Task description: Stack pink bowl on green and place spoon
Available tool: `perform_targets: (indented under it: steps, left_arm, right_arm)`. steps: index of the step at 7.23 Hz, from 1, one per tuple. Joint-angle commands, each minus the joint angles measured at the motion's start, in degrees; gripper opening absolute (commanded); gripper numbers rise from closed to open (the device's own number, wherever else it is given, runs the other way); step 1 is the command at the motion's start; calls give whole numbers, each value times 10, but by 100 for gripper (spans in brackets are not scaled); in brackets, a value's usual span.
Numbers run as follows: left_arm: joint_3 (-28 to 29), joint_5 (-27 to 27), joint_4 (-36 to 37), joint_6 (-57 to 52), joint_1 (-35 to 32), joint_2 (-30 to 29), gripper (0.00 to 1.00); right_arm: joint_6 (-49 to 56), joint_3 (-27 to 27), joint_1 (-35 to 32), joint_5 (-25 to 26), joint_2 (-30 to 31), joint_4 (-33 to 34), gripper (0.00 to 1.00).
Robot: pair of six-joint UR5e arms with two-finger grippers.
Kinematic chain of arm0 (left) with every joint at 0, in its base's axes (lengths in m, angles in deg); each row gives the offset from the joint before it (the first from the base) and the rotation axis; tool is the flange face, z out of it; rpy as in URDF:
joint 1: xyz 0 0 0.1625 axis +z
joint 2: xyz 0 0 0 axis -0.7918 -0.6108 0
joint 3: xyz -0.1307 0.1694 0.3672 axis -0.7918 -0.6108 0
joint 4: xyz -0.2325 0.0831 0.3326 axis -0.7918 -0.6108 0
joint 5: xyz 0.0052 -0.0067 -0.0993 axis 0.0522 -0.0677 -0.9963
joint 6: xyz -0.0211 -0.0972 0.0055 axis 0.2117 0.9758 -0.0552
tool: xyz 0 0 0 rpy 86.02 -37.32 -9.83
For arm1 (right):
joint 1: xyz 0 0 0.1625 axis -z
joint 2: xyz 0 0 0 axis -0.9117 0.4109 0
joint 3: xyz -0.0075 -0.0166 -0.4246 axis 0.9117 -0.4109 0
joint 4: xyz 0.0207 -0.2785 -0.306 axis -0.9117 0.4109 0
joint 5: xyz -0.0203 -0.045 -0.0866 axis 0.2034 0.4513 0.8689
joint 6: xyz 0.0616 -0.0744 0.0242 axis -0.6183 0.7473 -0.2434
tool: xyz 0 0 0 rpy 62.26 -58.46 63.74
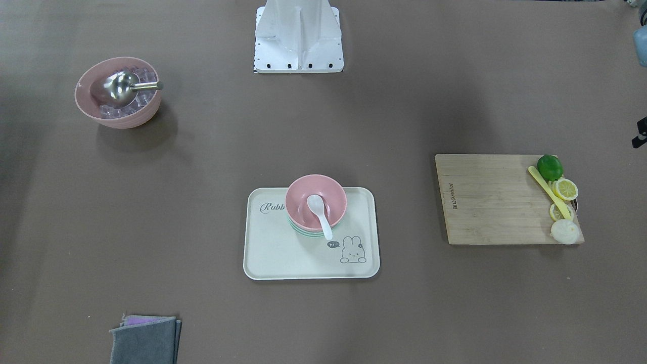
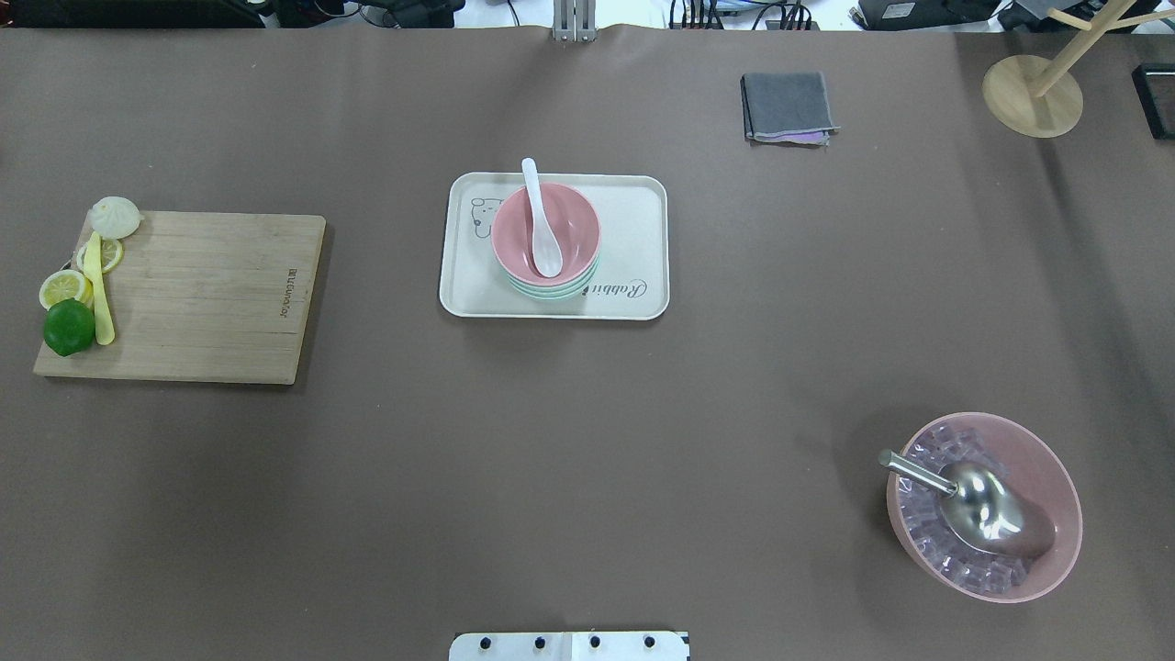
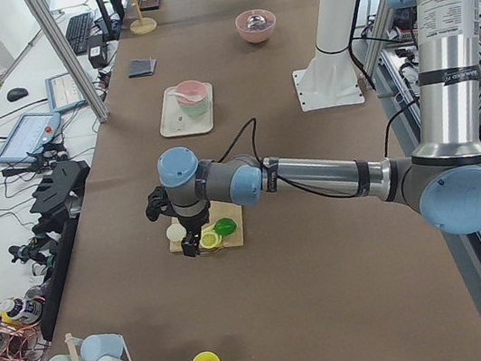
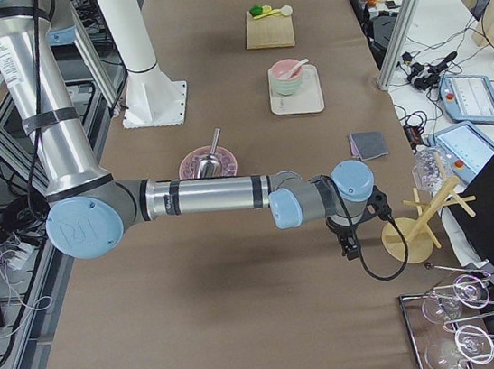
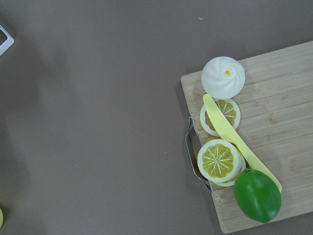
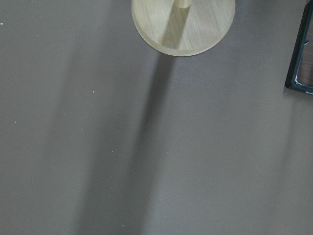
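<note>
Grey cloths lower left. Pink bowl sat in green bowl, spoon inside: looked done. Left gripper, right gripper parked clear; jaws unreadable.

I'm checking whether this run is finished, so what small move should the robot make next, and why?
Probably none, just stay clear of the tray: the pink bowl already sits nested on the green bowl there, and the white spoon rests inside the pink one, so the task looks done.
</note>
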Motion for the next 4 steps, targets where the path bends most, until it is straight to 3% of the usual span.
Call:
perform_targets:
  steps: [1,4]
  left_arm:
    - [-6,5,0,2,0,-1,98]
    - [-4,6,0,2,1,-3,98]
  right_arm:
    - [-3,0,0,0,0,-1,100]
    - [-9,-2,0,-1,1,1,100]
